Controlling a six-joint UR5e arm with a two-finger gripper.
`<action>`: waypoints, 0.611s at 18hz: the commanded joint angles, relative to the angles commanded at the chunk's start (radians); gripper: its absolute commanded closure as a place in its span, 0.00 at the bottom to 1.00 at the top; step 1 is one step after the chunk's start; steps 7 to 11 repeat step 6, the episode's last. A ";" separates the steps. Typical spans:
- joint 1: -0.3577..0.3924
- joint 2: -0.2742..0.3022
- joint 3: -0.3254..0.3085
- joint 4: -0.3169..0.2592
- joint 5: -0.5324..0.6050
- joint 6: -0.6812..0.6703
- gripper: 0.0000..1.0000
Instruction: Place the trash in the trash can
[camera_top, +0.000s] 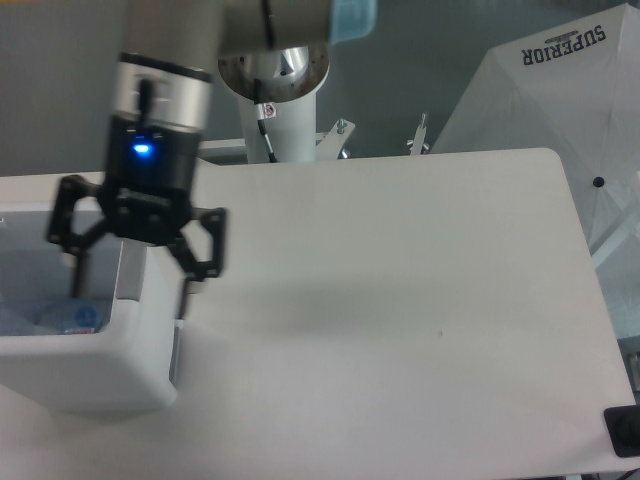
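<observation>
While inside the trash can (100, 350), the bottle (60, 317), tool (130, 285) spread above.

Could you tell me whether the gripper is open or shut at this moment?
Open. The gripper has its two fingers spread wide apart above the trash can, with nothing between them.

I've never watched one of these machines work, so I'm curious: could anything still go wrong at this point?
Possibly. The open end effector hangs above the trash can, so a move back down might catch the rim and shove or tip the bin. The bottle lies inside, so a tipped bin could spill it onto the table.
</observation>
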 joint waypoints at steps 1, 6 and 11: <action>0.015 0.000 0.002 -0.003 -0.002 0.027 0.00; 0.045 0.011 0.000 -0.031 0.046 0.149 0.00; 0.045 0.011 0.000 -0.031 0.046 0.149 0.00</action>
